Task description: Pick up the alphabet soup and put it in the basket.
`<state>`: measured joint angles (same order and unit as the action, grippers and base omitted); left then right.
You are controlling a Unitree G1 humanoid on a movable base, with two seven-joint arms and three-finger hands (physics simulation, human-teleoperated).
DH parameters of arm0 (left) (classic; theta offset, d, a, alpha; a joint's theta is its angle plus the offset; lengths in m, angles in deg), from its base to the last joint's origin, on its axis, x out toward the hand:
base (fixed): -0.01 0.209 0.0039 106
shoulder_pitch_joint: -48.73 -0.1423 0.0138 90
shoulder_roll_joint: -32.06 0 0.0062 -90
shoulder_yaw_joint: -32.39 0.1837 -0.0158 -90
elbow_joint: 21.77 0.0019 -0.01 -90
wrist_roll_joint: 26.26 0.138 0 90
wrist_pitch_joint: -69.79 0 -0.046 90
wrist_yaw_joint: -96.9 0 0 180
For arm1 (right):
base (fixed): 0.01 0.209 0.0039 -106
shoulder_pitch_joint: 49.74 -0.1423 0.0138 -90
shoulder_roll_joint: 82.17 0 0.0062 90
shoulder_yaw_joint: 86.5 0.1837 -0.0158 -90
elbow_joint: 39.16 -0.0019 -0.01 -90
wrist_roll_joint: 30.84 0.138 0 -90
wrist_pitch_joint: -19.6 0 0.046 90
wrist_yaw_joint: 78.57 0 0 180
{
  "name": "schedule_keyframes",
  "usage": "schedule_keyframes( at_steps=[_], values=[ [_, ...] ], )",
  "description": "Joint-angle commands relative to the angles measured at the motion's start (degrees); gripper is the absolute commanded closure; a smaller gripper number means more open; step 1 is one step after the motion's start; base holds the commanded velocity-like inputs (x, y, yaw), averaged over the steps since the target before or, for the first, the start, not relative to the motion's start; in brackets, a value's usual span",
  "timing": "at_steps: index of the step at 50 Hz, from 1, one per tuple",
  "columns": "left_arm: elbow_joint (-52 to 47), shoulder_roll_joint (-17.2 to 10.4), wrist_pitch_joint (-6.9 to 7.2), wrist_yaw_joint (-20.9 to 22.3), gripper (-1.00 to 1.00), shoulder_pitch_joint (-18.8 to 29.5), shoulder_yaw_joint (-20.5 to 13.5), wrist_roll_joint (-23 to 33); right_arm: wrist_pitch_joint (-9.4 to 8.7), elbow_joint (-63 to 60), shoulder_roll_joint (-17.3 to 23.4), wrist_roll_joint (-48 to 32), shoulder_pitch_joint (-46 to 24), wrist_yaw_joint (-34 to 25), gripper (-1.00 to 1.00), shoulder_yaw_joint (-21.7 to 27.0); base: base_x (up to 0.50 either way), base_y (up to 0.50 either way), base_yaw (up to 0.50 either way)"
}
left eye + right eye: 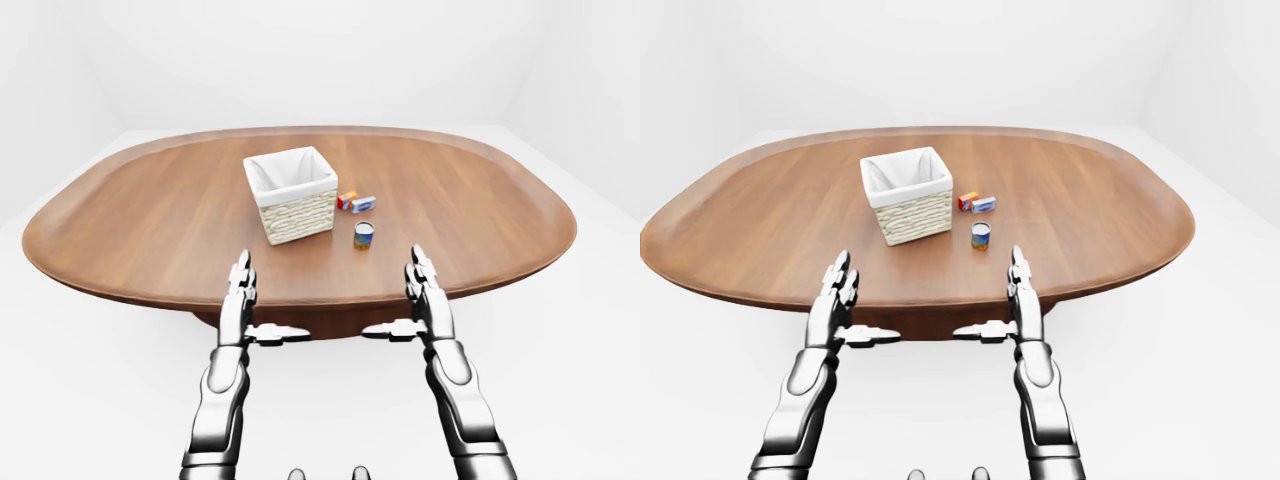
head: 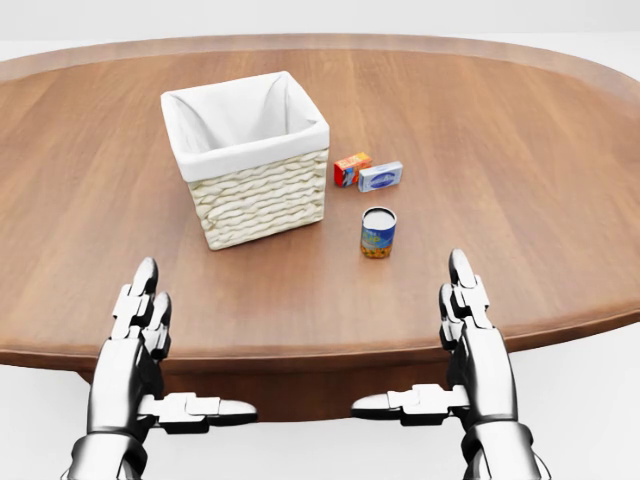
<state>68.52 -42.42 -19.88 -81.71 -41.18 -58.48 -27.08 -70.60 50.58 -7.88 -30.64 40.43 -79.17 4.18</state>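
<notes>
- A big oval wooden table (image 2: 560,170) fills most of the head view
- The woven basket (image 2: 255,195) sits on the table; it is pale, with a white cloth lining, and nothing shows inside it
- The alphabet soup (image 2: 378,232) is a small can that stands upright on the table, to the right of the basket and a bit lower in the head view; it is near the basket but not touching it
- A small orange box (image 2: 351,168) lies just right of the basket, higher in the view than the can
- A small blue and white box (image 2: 381,176) lies right beside the orange box, on the side away from the basket
- The left hand (image 2: 140,340) hangs below the basket in the head view, over the near edge of the table; its fingers point straight up toward the basket and its thumb sticks out sideways, so it is spread wide and holds nothing
- The right hand (image 2: 470,335) hangs below the can and a little to its right, well apart from it; it is spread wide too, thumb out toward the left hand, and holds nothing
- Both hands are well apart from the basket
</notes>
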Motion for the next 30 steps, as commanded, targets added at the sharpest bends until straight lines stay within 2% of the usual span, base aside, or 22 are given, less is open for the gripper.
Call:
schedule_keyframes(
  at_steps=[1, 4, 6, 10, 13, 18, 19, 23, 26, 29, 30],
  values=[
    [0.2, -0.77, 0.76, 2.5, -1.0, -0.02, -1.41, -1.39, -1.63, 0.35, 0.36, 0.96, -0.51, -0.65, -1.0, 1.13, 0.0, 0.0, 0.0],
    [0.1, -0.77, 0.8, 2.64, -1.0, -0.07, -1.43, -1.44, -1.99, 1.26, 0.53, 1.48, -1.34, -0.57, -1.0, 1.49, 0.0, 0.0, 0.0],
    [-0.83, -0.9, 1.32, 2.74, -1.0, -0.24, -1.81, -1.83, -3.98, 0.35, 0.77, 2.71, -1.36, -1.5, -1.0, 1.71, 0.0, 0.0, 0.0],
    [-3.5, -0.89, 1.92, 2.74, -1.0, -1.45, -2.03, -1.96, -4.8, -0.71, 0.7, 3.43, -0.74, -2.16, -1.0, 1.58, 0.0, 0.0, 0.0],
    [-4.24, -0.71, 1.33, 2.45, -1.0, -2.11, -1.82, -1.39, -4.8, -0.63, 0.68, 3.67, -0.63, -2.63, -1.0, 1.45, 0.0, 0.0, 0.0],
    [-7.13, -0.68, 1.59, 2.47, -1.0, -3.42, -1.95, -1.32, -4.8, -0.75, 0.7, 4.12, -0.8, -3.0, -1.0, 1.58, 0.18, 0.0, 0.0],
    [-7.76, -0.6, 0.49, 1.4, -1.0, -3.79, -2.2, -0.4, -4.8, -0.28, 0.78, 4.08, -1.07, -2.97, -1.0, 1.7, 0.28, 0.0, 0.0],
    [-11.38, -0.38, 0.55, 1.04, -1.0, -5.62, -2.19, 0.01, -4.8, -0.5, 0.85, 4.4, -1.16, -3.01, -1.0, 1.88, 0.29, 0.0, 0.0],
    [-14.38, -0.22, 1.25, 1.38, -1.0, -7.16, -2.12, -0.21, -4.8, -0.49, 0.87, 4.5, -1.22, -3.05, -1.0, 1.96, 0.32, 0.0, 0.0],
    [-17.45, 0.02, 0.5, 0.99, -1.0, -8.54, -2.78, -0.22, -4.8, -1.05, 0.82, 4.51, -0.84, -3.16, -1.0, 1.82, 0.32, 0.0, 0.0],
    [-18.09, 0.06, -0.26, 0.41, -1.0, -8.8, -3.1, 0.32, -4.8, -1.06, 0.81, 4.36, -0.76, -3.18, -1.0, 1.72, 0.32, 0.0, 0.0]
  ],
)
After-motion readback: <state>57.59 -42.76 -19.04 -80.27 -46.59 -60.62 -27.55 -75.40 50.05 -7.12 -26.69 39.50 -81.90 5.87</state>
